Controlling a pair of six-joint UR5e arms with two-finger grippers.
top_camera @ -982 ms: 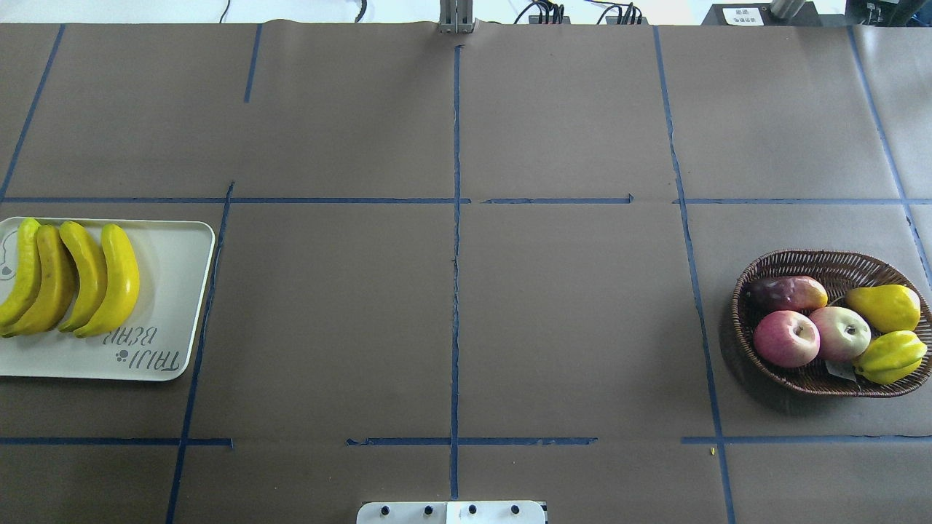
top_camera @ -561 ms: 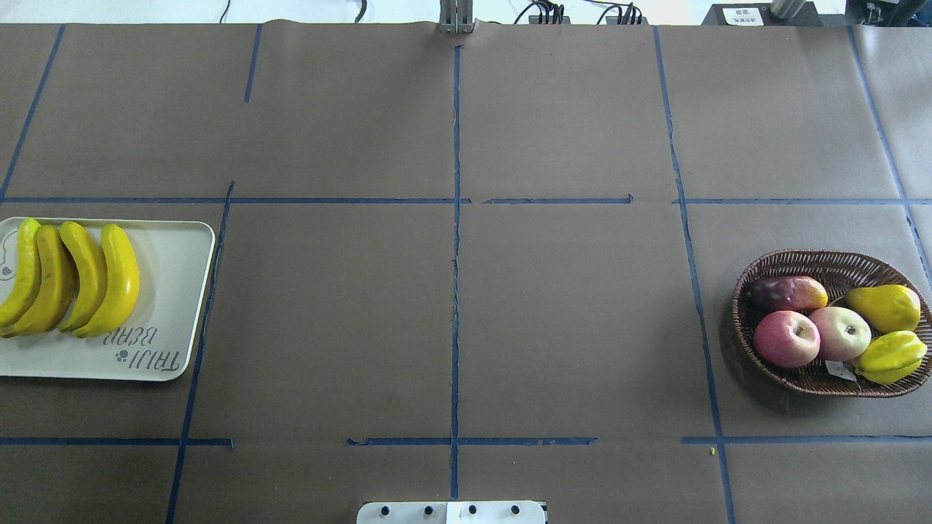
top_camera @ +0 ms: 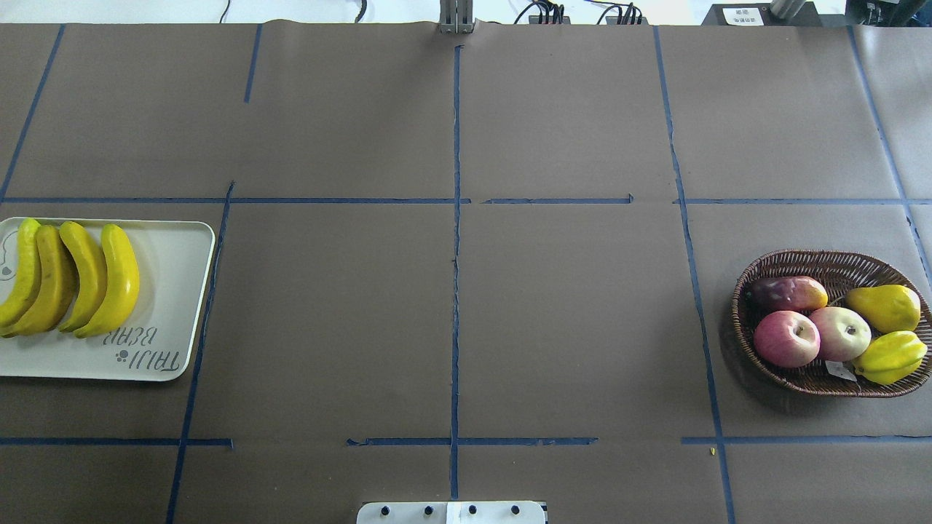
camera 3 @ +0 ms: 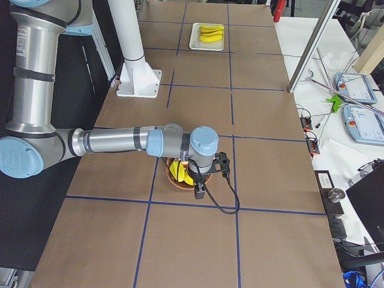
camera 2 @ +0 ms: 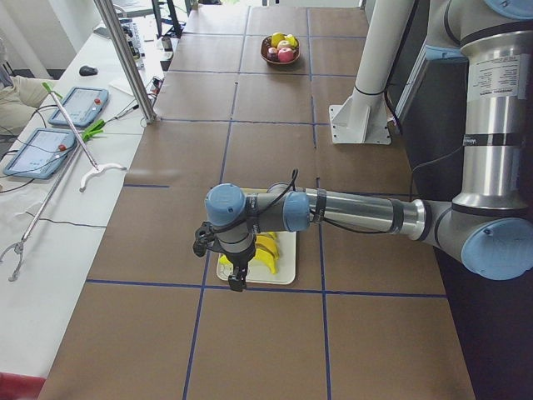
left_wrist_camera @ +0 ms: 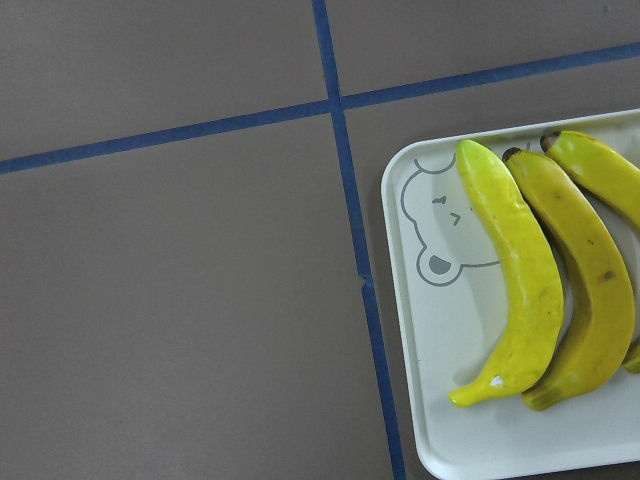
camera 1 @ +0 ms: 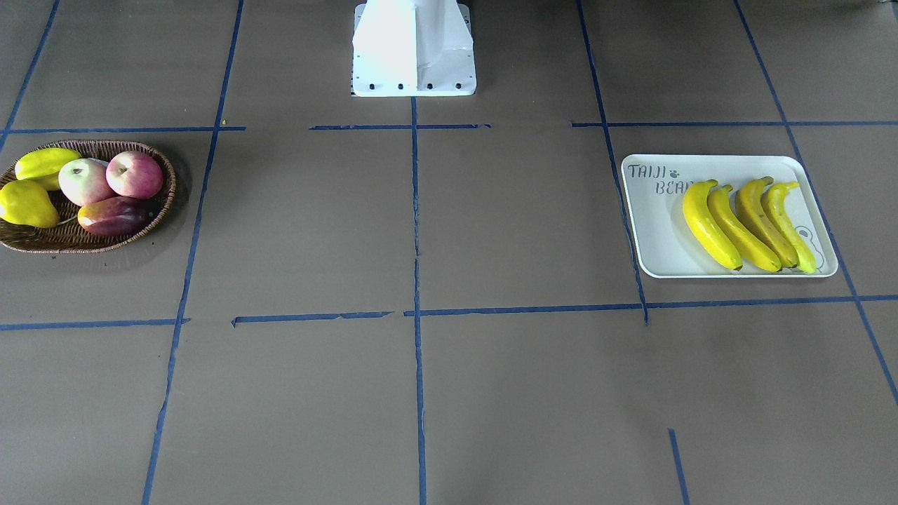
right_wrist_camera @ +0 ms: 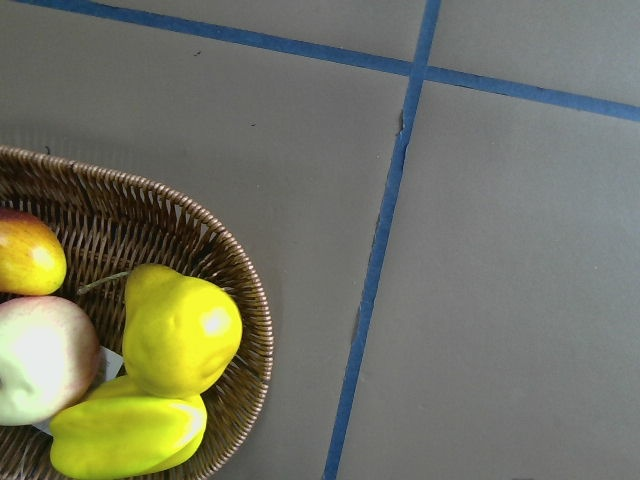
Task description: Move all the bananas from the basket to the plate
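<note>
Several yellow bananas [top_camera: 73, 280] [camera 1: 744, 224] lie side by side on the white plate [top_camera: 164, 291] [camera 1: 656, 238] at the table's left end; the left wrist view shows the bananas [left_wrist_camera: 520, 290] beside the bear drawing. The wicker basket [top_camera: 815, 262] [camera 1: 42, 242] at the right end holds other fruit and no bananas. My left gripper [camera 2: 237, 282] hangs above the plate's outer end, and my right gripper [camera 3: 199, 192] hangs above the basket [camera 3: 180, 187]. Both show only in the side views, so I cannot tell whether they are open or shut.
In the basket lie two apples [top_camera: 786, 338], a dark red mango [top_camera: 790, 292], a yellow pear [top_camera: 885, 307] [right_wrist_camera: 180, 330] and a yellow-green fruit [top_camera: 890, 356]. The white robot base [camera 1: 414, 49] stands mid-table. A metal pole [camera 2: 129, 58] and tablets sit on the operators' side.
</note>
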